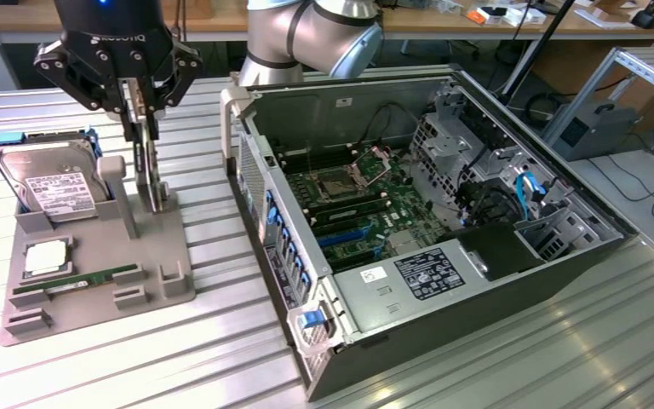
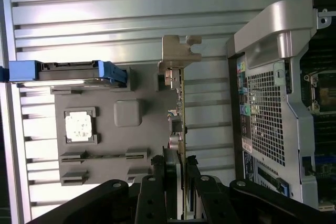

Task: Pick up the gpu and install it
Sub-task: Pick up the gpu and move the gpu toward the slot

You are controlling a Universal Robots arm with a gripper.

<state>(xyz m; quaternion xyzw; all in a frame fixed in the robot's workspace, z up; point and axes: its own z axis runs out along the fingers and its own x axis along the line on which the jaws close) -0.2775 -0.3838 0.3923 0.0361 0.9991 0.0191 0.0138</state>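
Observation:
The gpu hangs on edge above the grey holder, its metal bracket pointing toward the back of the table. Seen edge-on in the wrist view, the gpu runs from its bracket down between my fingers. My gripper hangs straight above it, and the two fingers press against both faces of the card's upper edge. The gripper is shut on the card, which is lifted clear of the holder. The open computer case lies at the exterior view's right of the holder.
The holder carries a hard drive in a blue frame, a processor chip and a green memory stick. The case's rear panel stands close beside the card. Ribbed metal table all around.

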